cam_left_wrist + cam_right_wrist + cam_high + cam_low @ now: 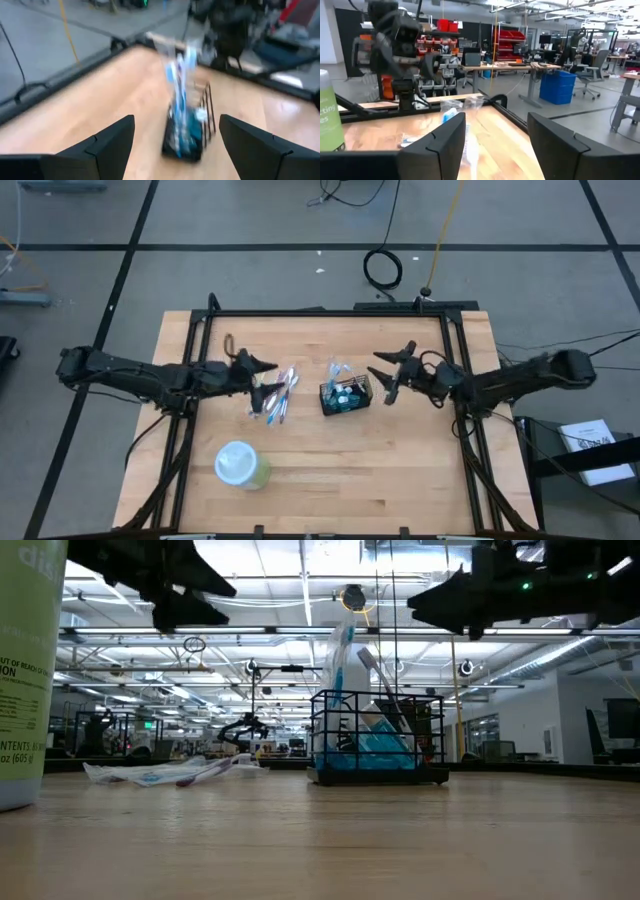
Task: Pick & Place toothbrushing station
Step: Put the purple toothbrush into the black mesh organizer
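Note:
The toothbrushing station, a small black wire caddy [345, 396] [377, 740], stands on its base at the middle of the wooden table. Blue-and-white wrapped toothbrushes [342, 670] stick up out of it. My left gripper [270, 380] hovers open above the table, left of the caddy. In the left wrist view the caddy [186, 135] shows ahead between the fingers of that gripper [176, 120]. My right gripper [385, 375] [496, 117] is open in the air, just right of the caddy and clear of it.
Several wrapped toothbrushes [278, 395] [170, 772] lie flat on the table under and beside my left gripper. A round pale-green container [240, 465] [20, 670] stands near the front left. A black frame [330, 311] runs along the table's far edge.

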Action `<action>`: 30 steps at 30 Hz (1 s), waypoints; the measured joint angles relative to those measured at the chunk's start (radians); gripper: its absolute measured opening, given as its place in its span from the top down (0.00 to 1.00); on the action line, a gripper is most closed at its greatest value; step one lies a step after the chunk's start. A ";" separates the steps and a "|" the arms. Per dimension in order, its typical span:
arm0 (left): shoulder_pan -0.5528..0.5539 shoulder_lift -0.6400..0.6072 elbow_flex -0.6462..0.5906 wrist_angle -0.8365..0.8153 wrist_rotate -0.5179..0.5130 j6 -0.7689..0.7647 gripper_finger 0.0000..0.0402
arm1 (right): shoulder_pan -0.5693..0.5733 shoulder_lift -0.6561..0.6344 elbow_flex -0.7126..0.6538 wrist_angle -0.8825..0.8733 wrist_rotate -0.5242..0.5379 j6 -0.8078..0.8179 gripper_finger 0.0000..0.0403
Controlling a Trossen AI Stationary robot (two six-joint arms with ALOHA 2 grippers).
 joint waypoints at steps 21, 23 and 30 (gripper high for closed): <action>0.104 0.589 0.128 -0.131 0.037 -0.467 0.26 | 0.000 -0.264 0.000 -0.292 0.060 -0.004 0.53; 0.114 0.614 0.130 -0.139 0.037 -0.481 0.26 | 0.000 -0.263 0.000 -0.294 0.060 -0.005 0.54; 0.155 0.645 0.130 -0.180 0.037 -0.548 0.26 | 0.000 -0.263 0.000 -0.292 0.057 -0.005 0.54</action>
